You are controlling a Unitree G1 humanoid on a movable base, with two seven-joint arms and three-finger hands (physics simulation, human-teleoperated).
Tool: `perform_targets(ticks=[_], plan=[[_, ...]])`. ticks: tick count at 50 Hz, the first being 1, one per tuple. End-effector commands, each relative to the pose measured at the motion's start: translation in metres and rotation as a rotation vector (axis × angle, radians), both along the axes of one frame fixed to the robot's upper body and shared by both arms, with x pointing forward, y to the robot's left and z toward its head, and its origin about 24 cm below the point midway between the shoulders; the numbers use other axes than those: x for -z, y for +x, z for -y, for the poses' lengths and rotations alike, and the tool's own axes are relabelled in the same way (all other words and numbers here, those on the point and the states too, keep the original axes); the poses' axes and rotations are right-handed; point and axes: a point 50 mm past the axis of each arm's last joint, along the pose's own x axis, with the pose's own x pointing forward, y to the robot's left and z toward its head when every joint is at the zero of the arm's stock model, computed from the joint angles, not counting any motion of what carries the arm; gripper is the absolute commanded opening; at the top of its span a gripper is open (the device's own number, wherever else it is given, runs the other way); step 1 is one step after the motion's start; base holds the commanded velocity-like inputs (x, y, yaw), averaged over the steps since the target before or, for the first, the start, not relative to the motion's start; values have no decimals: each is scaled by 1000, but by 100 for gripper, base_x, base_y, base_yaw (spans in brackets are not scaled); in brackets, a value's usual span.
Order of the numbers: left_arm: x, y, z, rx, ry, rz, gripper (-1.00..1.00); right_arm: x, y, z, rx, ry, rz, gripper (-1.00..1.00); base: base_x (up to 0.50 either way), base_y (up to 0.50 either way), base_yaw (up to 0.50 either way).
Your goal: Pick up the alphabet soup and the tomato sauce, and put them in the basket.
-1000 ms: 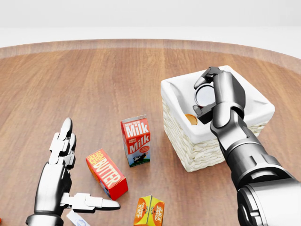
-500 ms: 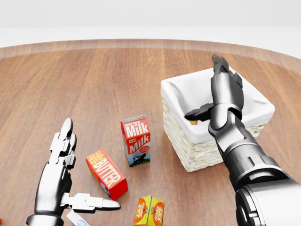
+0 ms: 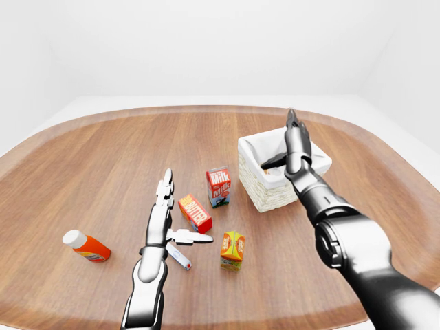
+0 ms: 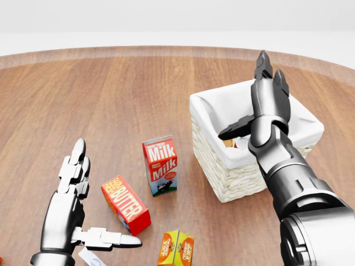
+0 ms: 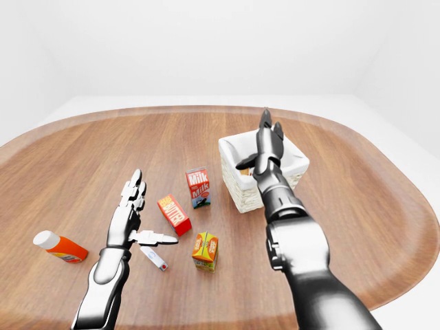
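Over the basket (image 4: 310,124), right hand (image 4: 265,105) stood with fingers spread, holding nothing; left hand (image 4: 75,191) likewise splayed and empty, well left of it beside butter box (image 4: 125,204). Can tops glimpsed inside (image 4: 232,143); which, unclear. Risk: withdrawing forearm clips rim, tipping basket.

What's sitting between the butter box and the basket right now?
In the head view, the upright milk carton stands between the butter box and the basket.
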Motion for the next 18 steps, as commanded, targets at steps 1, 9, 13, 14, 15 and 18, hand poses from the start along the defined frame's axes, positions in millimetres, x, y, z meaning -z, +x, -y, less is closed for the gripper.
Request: perform_targets(ticks=[1, 9, 13, 14, 15, 18], plan=[[0, 1, 0, 1, -3, -2, 100, -15, 4, 2, -3, -7, 35, 100, 0, 0, 0], [0, 1, 0, 1, -3, -1, 100, -31, 8, 5, -7, -17, 65, 100, 0, 0, 0], [2, 2, -1, -3, -5, -8, 100, -39, 10, 6, -12, -22, 80, 100, 0, 0, 0], [2, 2, -1, -3, -6, -7, 100, -41, 10, 6, -13, -24, 84, 100, 0, 0, 0], [2, 2, -1, -4, -6, -10, 100, -42, 10, 7, -14, -26, 87, 100, 0, 0, 0], [1, 2, -1, -4, -6, -6, 100, -50, 12, 7, -19, -30, 101, 100, 0, 0, 0]])
